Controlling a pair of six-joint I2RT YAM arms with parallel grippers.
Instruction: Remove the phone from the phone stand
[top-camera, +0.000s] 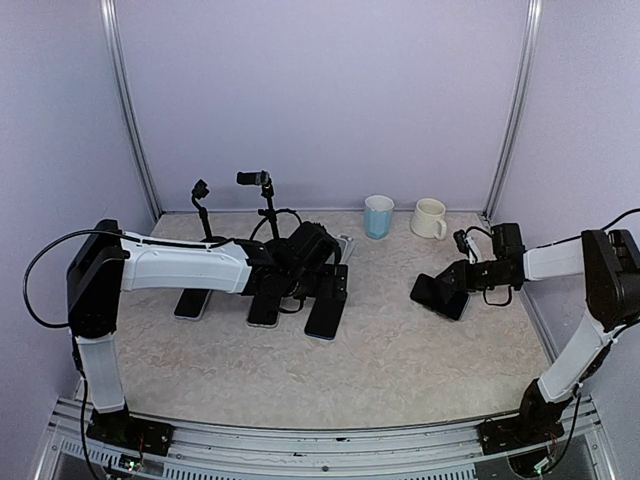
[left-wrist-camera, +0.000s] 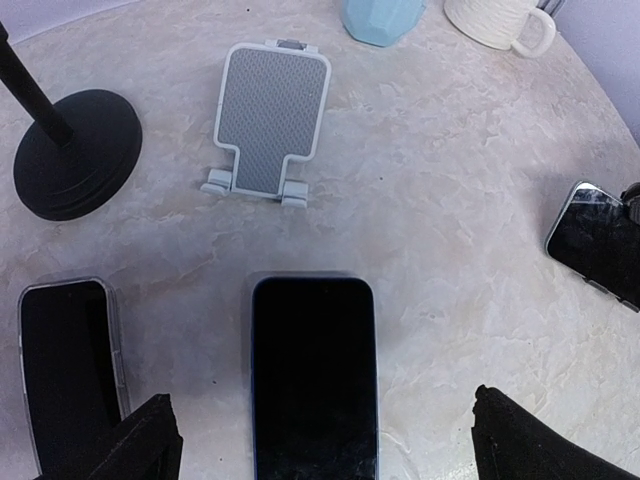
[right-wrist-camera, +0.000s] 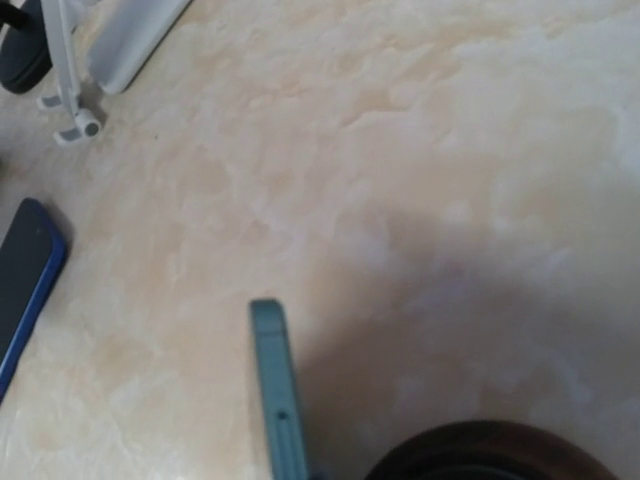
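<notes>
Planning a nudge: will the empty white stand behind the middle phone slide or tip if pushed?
Probably slides: the stand looks like thin plastic, so light, and the table looks smooth. A high push may tip it, since only two small feet show at its front. Likely rigid.

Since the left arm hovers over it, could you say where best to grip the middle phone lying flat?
Probably its two long edges, from straight above: the phone lies flat, screen up, with those edges facing the open left gripper's two fingers.
</notes>
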